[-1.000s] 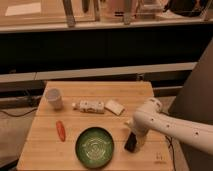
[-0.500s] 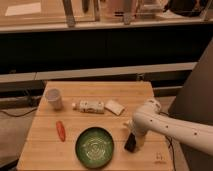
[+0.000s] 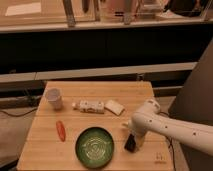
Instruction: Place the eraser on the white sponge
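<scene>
- The gripper (image 3: 134, 140) is down at the eraser (image 3: 130, 144); whether the jaws pinch it, I cannot tell.
- The white sponge (image 3: 115, 107) is bare, so the carrying remains.

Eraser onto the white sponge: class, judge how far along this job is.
Done: nothing yet; the eraser sits by the green bowl, apart from the white sponge. In hand: the gripper is down at the eraser. Left: carrying it to the sponge and setting it on top.

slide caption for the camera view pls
Robot's hand low at the black eraser, right of the green bowl; the white sponge lies farther back on the wooden table.
</scene>
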Controlling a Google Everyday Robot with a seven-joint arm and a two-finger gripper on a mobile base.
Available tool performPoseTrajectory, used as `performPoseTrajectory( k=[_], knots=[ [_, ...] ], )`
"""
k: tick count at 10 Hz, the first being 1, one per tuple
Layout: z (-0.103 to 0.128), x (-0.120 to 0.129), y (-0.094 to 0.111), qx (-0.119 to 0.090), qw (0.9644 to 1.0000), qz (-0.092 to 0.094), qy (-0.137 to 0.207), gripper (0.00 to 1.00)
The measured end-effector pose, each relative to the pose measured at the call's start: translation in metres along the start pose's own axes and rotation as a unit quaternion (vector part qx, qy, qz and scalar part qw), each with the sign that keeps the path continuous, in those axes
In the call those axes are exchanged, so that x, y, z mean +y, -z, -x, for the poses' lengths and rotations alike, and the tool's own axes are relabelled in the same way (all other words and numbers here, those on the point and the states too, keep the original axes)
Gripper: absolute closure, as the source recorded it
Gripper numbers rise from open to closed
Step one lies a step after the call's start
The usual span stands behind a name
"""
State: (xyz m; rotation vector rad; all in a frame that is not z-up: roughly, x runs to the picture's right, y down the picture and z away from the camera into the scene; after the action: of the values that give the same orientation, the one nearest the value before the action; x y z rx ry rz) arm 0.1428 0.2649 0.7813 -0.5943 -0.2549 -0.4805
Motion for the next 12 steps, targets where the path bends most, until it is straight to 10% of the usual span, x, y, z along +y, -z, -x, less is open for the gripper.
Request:
performPoseTrajectory(
  k=[3,12],
  knots=[
    [0.002,0.001,-0.002,-0.002,1.0,0.0,0.0,0.22],
    [0.013,-0.016,-0.001,0.001,0.9999,-0.012,0.003,0.94]
  ],
)
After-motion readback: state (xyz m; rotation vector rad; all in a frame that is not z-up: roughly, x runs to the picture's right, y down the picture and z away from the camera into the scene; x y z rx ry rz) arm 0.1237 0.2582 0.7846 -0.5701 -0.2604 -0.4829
